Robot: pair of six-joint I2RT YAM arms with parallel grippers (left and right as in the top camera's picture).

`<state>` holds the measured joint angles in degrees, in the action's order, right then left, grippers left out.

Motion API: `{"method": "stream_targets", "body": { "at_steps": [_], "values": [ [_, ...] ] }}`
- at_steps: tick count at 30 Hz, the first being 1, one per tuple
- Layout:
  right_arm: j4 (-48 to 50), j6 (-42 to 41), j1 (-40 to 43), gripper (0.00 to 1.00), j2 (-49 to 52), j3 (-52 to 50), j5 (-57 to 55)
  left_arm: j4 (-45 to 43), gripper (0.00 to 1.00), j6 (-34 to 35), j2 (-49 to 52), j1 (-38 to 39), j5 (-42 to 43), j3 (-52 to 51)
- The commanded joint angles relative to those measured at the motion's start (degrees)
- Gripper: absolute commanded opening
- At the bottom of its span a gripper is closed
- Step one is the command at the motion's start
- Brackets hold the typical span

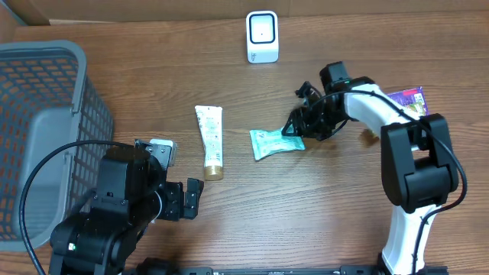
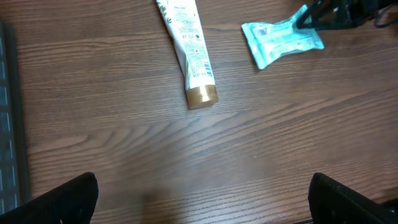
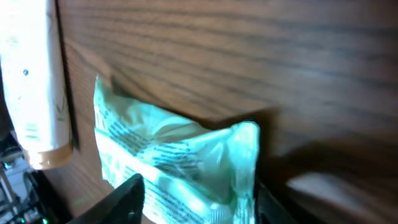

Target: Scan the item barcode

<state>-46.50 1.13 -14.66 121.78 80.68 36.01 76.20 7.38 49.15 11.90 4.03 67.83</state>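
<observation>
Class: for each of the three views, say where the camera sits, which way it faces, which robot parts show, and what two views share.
Overhead: above the table, looking straight down; left arm and right arm show.
Left wrist: on that arm, facing across the wood towards the tube; the left gripper, open, fills the bottom corners.
Right wrist: close on the teal packet; the right gripper flanks it.
Shared: all three show tube and teal packet.

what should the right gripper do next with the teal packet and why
Probably close on the teal packet: the right gripper has a finger on each side of its end, a firm pinch isn't evident, and the packet lies well short of the white scanner.
</observation>
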Motion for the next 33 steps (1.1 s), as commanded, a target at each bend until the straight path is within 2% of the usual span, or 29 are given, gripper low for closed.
{"method": "stream_targets", "body": {
  "at_steps": [1, 7, 13, 20, 23, 33],
  "values": [
    [-0.24, 0.42, -1.16, 0.48, 1.16, -1.97, -3.91, -0.15, 0.99, 0.55, -0.02, -0.26, -0.63, 0.09],
    [0.55, 0.42, -1.16, 0.29, 2.19, -2.03, -4.0, -0.15, 1.0, 0.55, -0.02, -0.26, -0.63, 0.09],
    [3.13, 0.13, -1.14, 0.04, 2.56, -4.13, -3.93, -0.15, 1.0, 0.55, -0.02, -0.26, -0.63, 0.09],
    [1.55, -3.98, 1.01, 0.04, 2.54, -2.51, -1.49, -0.15, 1.0, 0.55, -0.02, -0.26, -0.63, 0.09],
    [-1.57, -3.93, 3.32, 0.04, 2.54, 0.11, 3.28, -0.15, 1.0, 0.55, -0.02, -0.26, -0.63, 0.09],
    [-9.42, -0.44, 6.36, 0.04, -0.92, 9.42, 3.1, -0.15, 1.0, 0.55, -0.02, -0.26, -0.63, 0.09]
  ]
}}
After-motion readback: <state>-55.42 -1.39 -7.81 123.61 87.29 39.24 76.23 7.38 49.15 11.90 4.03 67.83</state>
